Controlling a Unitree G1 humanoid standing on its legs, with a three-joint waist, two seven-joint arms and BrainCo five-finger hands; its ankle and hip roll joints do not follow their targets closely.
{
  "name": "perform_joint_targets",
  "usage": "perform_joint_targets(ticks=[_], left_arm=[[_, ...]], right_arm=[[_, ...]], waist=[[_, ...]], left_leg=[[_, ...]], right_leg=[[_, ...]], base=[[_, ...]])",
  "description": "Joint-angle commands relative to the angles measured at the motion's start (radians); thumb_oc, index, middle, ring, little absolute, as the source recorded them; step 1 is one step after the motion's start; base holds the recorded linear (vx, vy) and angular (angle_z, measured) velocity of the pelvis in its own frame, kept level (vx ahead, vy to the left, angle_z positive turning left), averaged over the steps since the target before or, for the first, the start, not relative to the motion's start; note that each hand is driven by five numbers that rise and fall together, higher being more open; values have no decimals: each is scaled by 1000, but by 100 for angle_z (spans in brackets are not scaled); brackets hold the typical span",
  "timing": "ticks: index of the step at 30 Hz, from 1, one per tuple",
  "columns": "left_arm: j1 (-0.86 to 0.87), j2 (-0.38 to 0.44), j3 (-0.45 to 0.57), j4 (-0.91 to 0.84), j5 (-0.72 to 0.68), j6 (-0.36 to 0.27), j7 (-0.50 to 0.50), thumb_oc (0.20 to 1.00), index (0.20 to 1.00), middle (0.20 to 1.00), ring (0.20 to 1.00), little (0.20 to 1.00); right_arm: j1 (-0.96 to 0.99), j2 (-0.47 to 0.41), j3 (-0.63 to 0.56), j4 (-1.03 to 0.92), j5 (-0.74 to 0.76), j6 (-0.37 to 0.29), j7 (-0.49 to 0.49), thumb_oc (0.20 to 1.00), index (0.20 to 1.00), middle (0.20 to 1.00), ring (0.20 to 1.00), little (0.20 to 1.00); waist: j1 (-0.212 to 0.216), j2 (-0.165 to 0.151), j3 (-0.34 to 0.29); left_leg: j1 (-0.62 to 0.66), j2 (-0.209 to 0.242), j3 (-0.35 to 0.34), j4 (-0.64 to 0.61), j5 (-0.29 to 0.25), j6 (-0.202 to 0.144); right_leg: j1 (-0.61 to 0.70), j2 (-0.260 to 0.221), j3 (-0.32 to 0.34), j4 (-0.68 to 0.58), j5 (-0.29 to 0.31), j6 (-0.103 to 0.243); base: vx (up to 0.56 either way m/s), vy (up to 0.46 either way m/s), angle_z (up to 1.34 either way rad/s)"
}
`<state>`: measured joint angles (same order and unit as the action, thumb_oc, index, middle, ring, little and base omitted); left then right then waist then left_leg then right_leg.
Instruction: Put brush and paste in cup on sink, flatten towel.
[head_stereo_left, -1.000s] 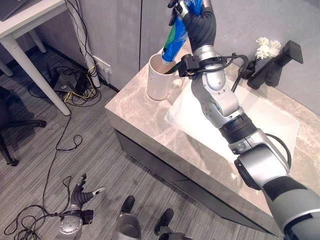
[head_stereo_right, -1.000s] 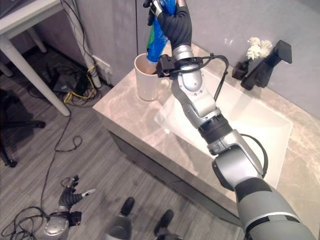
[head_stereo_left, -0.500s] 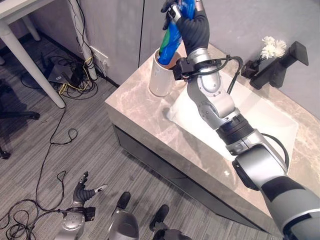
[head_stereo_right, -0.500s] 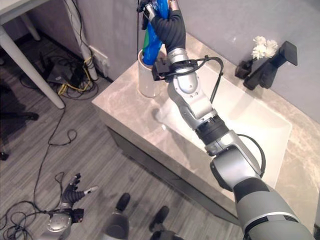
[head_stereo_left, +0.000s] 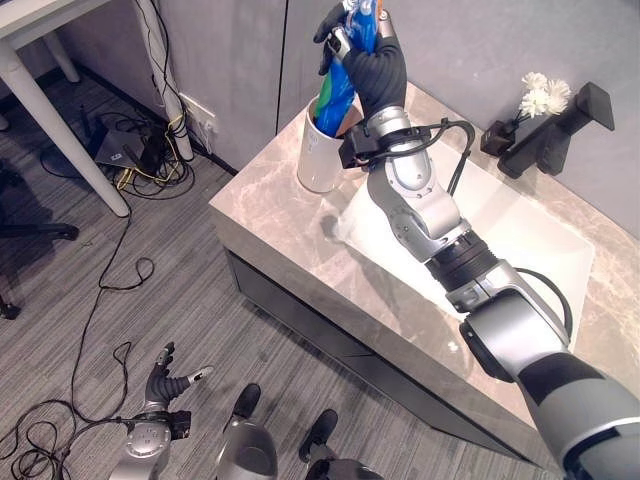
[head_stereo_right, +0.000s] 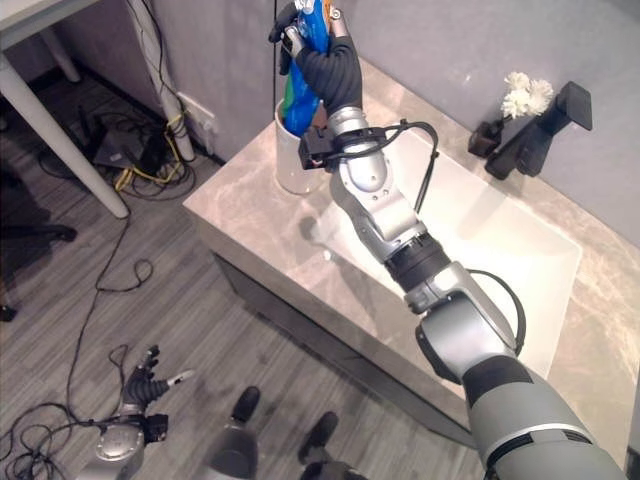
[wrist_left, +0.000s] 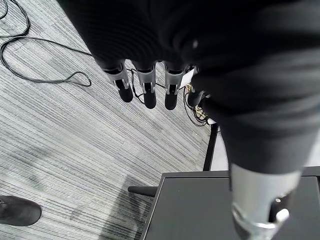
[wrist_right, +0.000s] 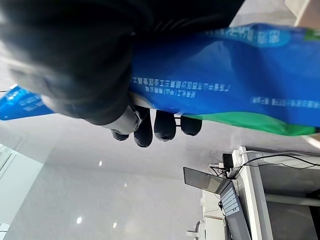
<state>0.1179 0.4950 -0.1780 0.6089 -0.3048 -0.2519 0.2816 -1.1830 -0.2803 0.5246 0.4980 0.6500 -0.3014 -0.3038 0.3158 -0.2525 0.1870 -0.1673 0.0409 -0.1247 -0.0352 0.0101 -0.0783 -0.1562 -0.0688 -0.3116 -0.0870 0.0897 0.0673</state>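
The marble bench (head_stereo_left: 290, 235) carries a white sink basin (head_stereo_left: 520, 235) across its middle and, at its far left corner just beside the basin's edge, a tall white cup (head_stereo_left: 322, 160). Past the cup the bench meets the wall behind and drops to the floor on the left, so there is little room for sideways drift there; the basin side is open. The right hand (head_stereo_left: 372, 62) is raised directly above the cup, its fingers (wrist_right: 165, 126) curled round a blue and green toothpaste tube (wrist_right: 240, 75). The tube's long axis runs steeply down from the hand, tilted slightly, with its lower end inside the cup's mouth. Letting it drop in looks like a matter of lowering straight down and releasing. The left hand (head_stereo_left: 165, 383) hangs low over the floor, well apart from the bench, fingers relaxed and holding nothing.
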Motion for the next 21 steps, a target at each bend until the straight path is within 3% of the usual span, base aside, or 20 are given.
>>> perform_joint_targets(ticks=[1, 10, 21], left_arm=[[-26, 8, -26, 5, 6, -50, 22, 1000, 1000, 1000, 1000, 1000], [-38, 9, -39, 6, 24, -51, 32, 1000, 1000, 1000, 1000, 1000], [-62, 11, -67, 29, 65, -44, 36, 1000, 1000, 1000, 1000, 1000]], right_arm=[[-115, -37, -9, -12, -47, -43, 1, 1000, 1000, 1000, 1000, 1000], [-115, -25, -11, -29, -134, -40, -43, 1000, 1000, 1000, 1000, 1000], [-104, -23, -98, -110, -266, -45, -145, 1000, 1000, 1000, 1000, 1000]], waist=[[18, -16, 2], [11, -11, -4], [17, 28, -24]], left_leg=[[19, -28, -63, -52, 36, 49], [28, -24, -55, -52, 32, 52], [45, -16, -38, -51, 30, 45]], right_leg=[[137, -76, 45, 5, 11, 96], [137, -73, 56, 8, 14, 96], [146, -70, 60, 11, -7, 91]], base=[[0, 0, 0], [0, 0, 0], [-16, -11, -4]])
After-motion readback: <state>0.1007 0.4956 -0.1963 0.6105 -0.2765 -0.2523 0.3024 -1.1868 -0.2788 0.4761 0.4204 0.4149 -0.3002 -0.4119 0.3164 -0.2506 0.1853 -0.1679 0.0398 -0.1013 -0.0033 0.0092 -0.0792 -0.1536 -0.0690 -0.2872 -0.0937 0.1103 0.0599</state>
